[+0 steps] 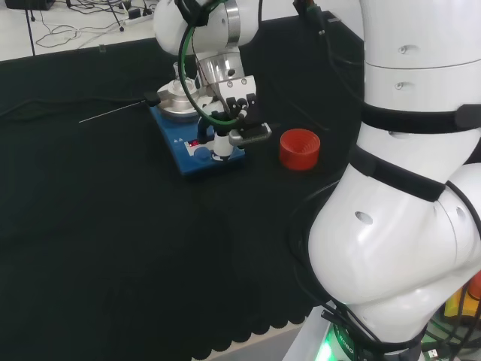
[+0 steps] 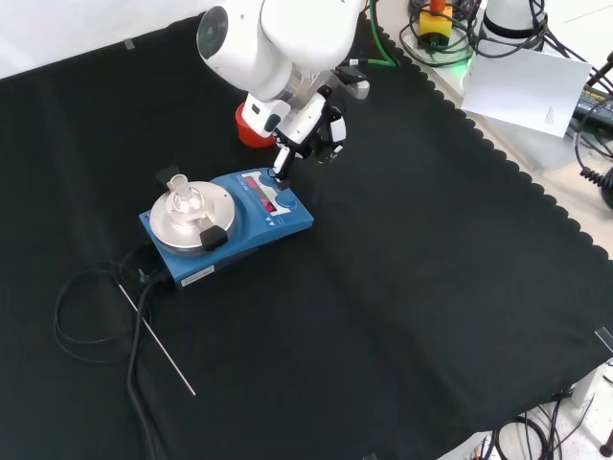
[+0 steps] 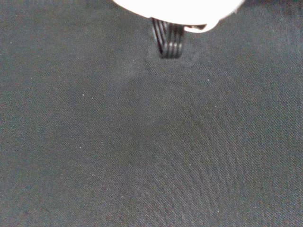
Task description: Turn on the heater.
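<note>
**Hand set on the heater's front panel**

Head view: the blue heater (image 1: 197,143) sits in the upper middle of the frame on the black cloth (image 1: 113,248); its round silver plate (image 1: 178,101) lies at the far end, partly behind the arm; the hand (image 1: 239,113) hangs over the near right corner of the heater, one white-tipped finger (image 1: 222,144) pointing straight down onto the panel beside the red display, the other fingers folded back above it; a red ribbed ring (image 1: 300,148) stands on the cloth just right of the heater, apart from it; a thin rod (image 1: 113,113) lies on the cloth to the left of the plate; the arm's white links (image 1: 406,226) take up the right side of the frame.

Front view: the heater (image 2: 230,225) lies left of centre, a small clear glass vessel (image 2: 185,202) standing on its plate (image 2: 187,218); the hand (image 2: 308,125) comes down from the upper middle, its extended finger (image 2: 282,172) touching the panel's upper right corner near a knob; whether it presses the control I cannot tell; the red ring (image 2: 251,129) shows just behind the hand, partly hidden; a black cable (image 2: 96,316) loops at the lower left, with the thin rod (image 2: 158,340) beside it.

Wrist view: a blurred white part of the hand (image 3: 177,9) with a dark ribbed piece beneath it over bare black cloth (image 3: 142,142).
</note>
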Robot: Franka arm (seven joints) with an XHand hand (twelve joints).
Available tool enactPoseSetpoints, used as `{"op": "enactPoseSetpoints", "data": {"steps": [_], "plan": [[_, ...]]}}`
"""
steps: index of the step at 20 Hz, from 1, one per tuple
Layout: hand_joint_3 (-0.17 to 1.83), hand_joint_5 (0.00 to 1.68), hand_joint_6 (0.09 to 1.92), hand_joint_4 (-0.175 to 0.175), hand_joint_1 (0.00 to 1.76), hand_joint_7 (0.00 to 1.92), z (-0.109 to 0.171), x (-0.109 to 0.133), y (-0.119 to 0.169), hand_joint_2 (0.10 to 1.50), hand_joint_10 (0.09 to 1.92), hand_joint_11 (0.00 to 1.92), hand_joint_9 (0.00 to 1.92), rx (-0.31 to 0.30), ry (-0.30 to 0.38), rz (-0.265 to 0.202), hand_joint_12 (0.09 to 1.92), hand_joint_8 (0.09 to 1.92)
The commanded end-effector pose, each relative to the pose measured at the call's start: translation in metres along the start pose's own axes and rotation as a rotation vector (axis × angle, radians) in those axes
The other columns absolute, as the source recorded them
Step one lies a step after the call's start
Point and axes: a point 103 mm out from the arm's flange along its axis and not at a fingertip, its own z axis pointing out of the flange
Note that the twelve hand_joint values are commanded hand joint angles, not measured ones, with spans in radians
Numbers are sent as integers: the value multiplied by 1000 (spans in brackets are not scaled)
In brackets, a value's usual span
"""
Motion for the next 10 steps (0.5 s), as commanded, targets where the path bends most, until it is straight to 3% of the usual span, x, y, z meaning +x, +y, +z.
{"op": "enactPoseSetpoints", "data": {"steps": [1,10], "plan": [[1011,236,649,-51,1402,1533,5,-6,5,683,1414,1103,1623,10,14,0,1256,1611],[1014,247,640,-49,1402,1534,9,-5,8,683,1412,1103,1618,-4,2,-1,1257,1610]]}}
